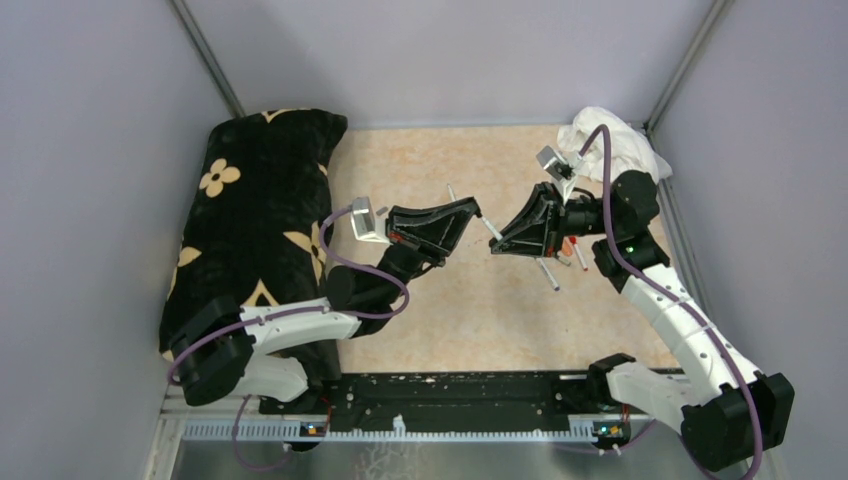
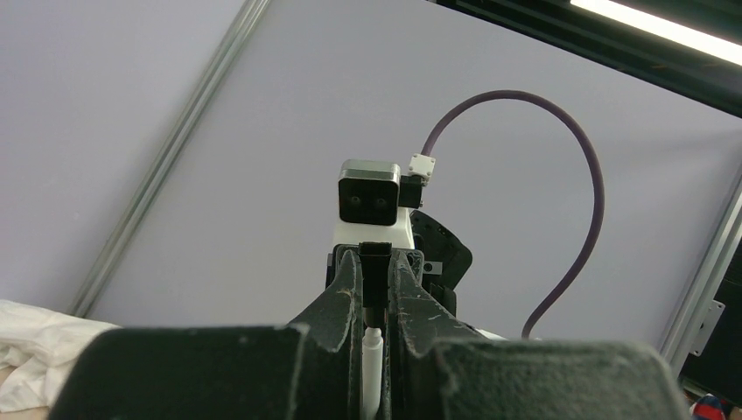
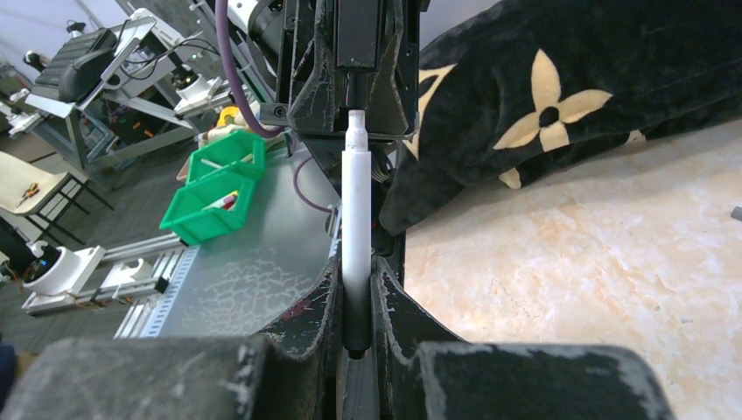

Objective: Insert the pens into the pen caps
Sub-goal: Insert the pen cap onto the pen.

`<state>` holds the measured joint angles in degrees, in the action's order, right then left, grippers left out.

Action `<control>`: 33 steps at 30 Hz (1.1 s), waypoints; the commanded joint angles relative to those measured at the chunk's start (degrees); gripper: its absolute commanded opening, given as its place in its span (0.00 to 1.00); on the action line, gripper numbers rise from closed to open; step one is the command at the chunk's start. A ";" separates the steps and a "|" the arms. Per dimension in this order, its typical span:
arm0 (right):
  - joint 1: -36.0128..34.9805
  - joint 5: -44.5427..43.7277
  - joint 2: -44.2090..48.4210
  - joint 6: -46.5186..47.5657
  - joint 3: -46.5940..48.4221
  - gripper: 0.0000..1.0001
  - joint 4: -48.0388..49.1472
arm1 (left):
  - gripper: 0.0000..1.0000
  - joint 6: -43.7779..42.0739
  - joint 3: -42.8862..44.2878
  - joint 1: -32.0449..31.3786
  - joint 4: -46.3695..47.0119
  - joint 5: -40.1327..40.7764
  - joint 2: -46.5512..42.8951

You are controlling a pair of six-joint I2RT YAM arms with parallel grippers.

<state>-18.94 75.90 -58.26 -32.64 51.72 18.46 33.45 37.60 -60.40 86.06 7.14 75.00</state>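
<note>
- Peach marbled tabletop (image 1: 480, 320): fills the middle of the top view.
- Black plush cushion with cream flower print (image 1: 260, 200): lies along the left side of the top view, on the tabletop's left part.
- Crumpled white cloth (image 1: 625, 140): sits in the upper right corner of the top view.
- Green plastic bins (image 3: 219, 188): stand at middle left of the right wrist view, beyond the table.
- Left gripper (image 1: 476, 211): hangs just left of centre in the top view, clenched on the black plastic pen cap (image 2: 376, 271), which sits pinched at the fingertips.
- Right gripper (image 1: 496, 245): hangs just right of centre, close below the left one in the frame, clamped around the white-barrelled marker pen (image 3: 354, 201).
- White-barrelled marker pen: bridges the small gap between the two grippers, above the tabletop; points its narrow tip at the cap's open end, just meeting it; cannot tell whether the tip is inside.
- Loose pale pen (image 1: 548, 272): lies on the tabletop, lower right of the right gripper.
- Second loose pale pen (image 1: 452, 193): lies on the tabletop, just above the left gripper in the frame.
- Small red pieces (image 1: 572, 246): lie under the right arm, right of centre; too small to tell pen from cap.
</note>
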 commanded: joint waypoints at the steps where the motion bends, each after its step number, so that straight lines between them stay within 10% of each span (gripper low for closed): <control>1: 0.40 -0.70 -0.18 -0.58 0.04 0.00 2.28 | 0.00 1.21 1.10 -0.55 16.57 -0.19 0.94; 16: 0.48 -2.25 -0.61 -1.84 1.23 0.00 4.50 | 0.00 3.07 0.88 -1.40 16.55 -0.28 2.43; 26: 3.06 -4.90 -1.50 -20.85 -4.92 0.00 32.00 | 0.00 3.07 -2.90 -3.81 16.52 2.27 4.55; 33: 3.12 -4.54 -0.54 -14.53 -5.78 0.00 25.10 | 0.06 3.38 -3.12 -4.22 16.53 2.97 6.37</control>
<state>-16.69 76.64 -59.86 -49.15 44.64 39.53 35.99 36.29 -63.00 88.42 12.29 78.94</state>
